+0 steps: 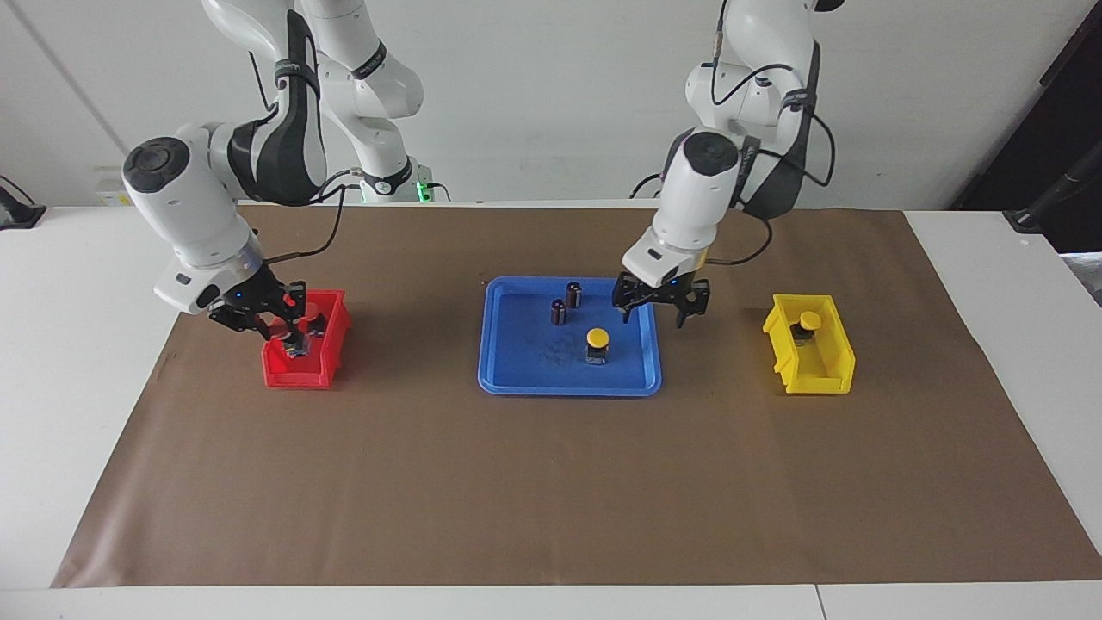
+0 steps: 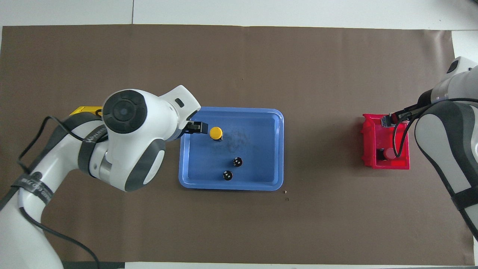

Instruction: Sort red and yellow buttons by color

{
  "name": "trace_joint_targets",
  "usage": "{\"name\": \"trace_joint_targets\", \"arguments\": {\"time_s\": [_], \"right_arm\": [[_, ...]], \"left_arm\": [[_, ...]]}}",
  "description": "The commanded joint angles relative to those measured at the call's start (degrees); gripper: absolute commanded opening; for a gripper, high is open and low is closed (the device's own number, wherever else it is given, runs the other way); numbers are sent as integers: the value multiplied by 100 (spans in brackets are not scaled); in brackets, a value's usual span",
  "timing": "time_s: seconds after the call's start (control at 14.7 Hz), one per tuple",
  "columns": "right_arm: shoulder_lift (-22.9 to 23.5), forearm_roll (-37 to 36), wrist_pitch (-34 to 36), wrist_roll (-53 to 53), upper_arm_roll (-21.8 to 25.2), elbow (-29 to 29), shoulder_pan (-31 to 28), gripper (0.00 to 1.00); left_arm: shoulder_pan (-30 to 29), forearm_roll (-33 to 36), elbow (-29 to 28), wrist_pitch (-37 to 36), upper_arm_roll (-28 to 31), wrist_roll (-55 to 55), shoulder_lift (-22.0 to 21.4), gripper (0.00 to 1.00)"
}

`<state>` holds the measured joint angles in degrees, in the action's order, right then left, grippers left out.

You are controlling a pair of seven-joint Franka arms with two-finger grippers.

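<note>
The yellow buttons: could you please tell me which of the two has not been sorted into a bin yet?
The yellow button on the blue tray, beside the left end effector, is the unsorted one. The other yellow button already sits inside the yellow bin.

Left pincer point(image 1: 659, 310) low, fingers spread; right pincer point(image 1: 274, 323) low, angled down, grip unclear.

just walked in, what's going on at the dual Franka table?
Button sorting by color, nearly done. The right gripper is above the red bin; one red button shows in there. The yellow bin holds one yellow button. The left gripper hangs open over the blue tray's edge, beside the last yellow button, not touching it. Two dark cylinders also stand in the tray.
</note>
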<state>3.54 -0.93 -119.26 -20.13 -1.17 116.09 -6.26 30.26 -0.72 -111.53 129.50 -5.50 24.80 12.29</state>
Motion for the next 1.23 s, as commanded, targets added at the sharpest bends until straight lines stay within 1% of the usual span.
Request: {"name": "trace_joint_targets", "arguments": {"time_s": [0.0, 0.14, 0.2, 0.34, 0.41, 0.48, 0.54, 0.61, 0.68, 0.75, 0.82, 0.89, 0.95, 1.09, 1.16], "right_arm": [[-432, 58, -517, -149, -76, 729, -209, 14], [-355, 58, -878, -254, -76, 967, -314, 14], [-363, 58, -1062, -237, -76, 1116, -315, 14], [-389, 58, -1196, -211, -76, 1258, -280, 14], [-354, 58, -1309, -211, -76, 1302, -280, 14], [-354, 58, -1467, -211, -76, 1424, -280, 14], [-363, 58, -1573, -202, -76, 1530, -271, 14], [-337, 58, -1783, -202, -76, 1635, -280, 14], [-267, 58, -1855, -202, -76, 1645, -288, 18], [-258, 58, -1803, -202, -76, 1602, -280, 24], [-257, 58, -1794, -202, -76, 1601, -280, 36], [-249, 58, -1776, -211, -76, 1575, -280, 45], [-240, 58, -1733, -211, -76, 1514, -280, 58], [-170, 58, -1330, -211, -85, 1155, -271, 72], [-83, 58, -1015, -211, -85, 840, -271, 75]], "left_arm": [[295, 81, 429, 49, 128, 393, 404, 100], [392, 98, 562, 66, 137, 508, 668, 100], [392, 98, 606, 58, 137, 508, 696, 100], [419, 98, 598, -30, 128, 595, 696, 100], [515, 98, 554, -48, 128, 840, 687, 98], [568, 98, 536, -74, 128, 1060, 687, 87], [568, 98, 545, -83, 128, 1140, 687, 62], [542, 90, 545, -101, 128, 1176, 687, 23], [525, 81, 545, -101, 128, 1194, 687, 2], [498, 63, 545, -92, 128, 1255, 687, 2], [481, 63, 554, -92, 128, 1290, 687, 2], [463, 63, 562, -83, 128, 1291, 687, 2], [454, 63, 562, -83, 137, 1291, 687, 2], [436, 63, 571, -101, 154, 1291, 687, 2], [436, 63, 606, -136, 172, 1291, 687, 2]]}}
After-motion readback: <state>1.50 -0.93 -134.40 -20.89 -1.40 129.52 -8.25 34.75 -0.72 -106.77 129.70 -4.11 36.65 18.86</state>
